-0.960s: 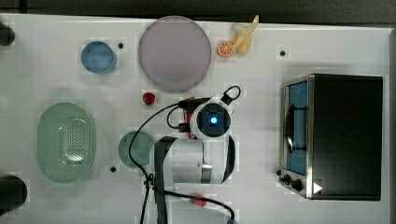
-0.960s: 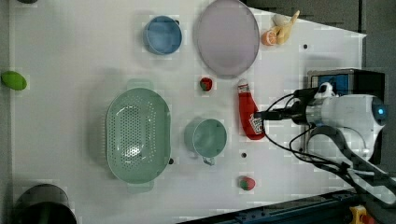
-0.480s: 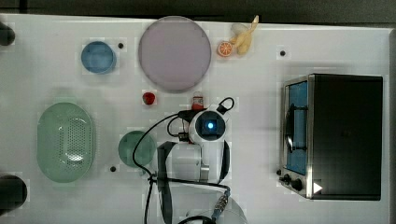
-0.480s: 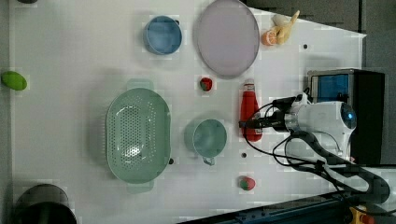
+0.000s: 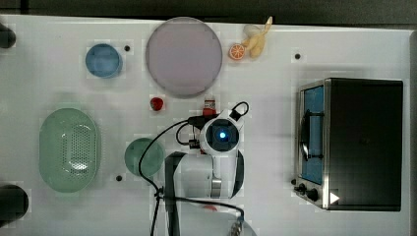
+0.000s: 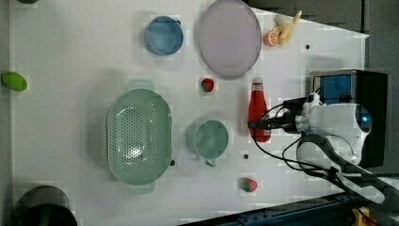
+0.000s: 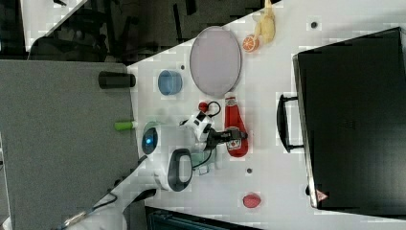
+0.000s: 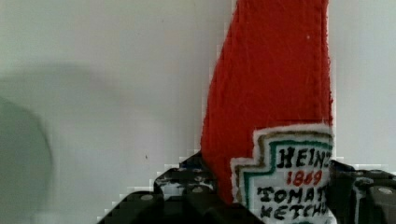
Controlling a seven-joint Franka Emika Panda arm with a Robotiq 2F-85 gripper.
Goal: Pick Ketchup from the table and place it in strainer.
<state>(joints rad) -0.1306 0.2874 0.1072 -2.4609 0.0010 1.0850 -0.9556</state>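
Note:
The ketchup (image 6: pixel 258 107) is a red bottle with a white label, held flat just above the white table (image 6: pixel 70 56) between the green cup and the oven. In the wrist view the ketchup (image 8: pixel 275 93) sits between my two black fingers (image 8: pixel 187 184), which press on both of its sides at the label. My gripper (image 6: pixel 257 125) is shut on the bottle's lower half, as the right view's gripper (image 7: pixel 234 136) also shows. From above, the arm covers the bottle except its cap end (image 5: pixel 210 104). The strainer (image 6: pixel 114 136), a pale mint oval basket (image 5: pixel 46 147), stands apart, beyond the cup.
A green handled cup (image 6: pixel 211 139) stands between ketchup and strainer. A small red fruit (image 6: pixel 207 84), a grey plate (image 6: pixel 229 37) and a blue bowl (image 6: pixel 163 35) lie nearby. A black toaster oven (image 5: pixel 359 142) stands behind the arm. A strawberry-like lump (image 6: pixel 249 184) sits near the table edge.
My gripper came down over the ketchup and its fingers closed in on the bottle. The bottle, slightly tilted before, now is straight in the left view.

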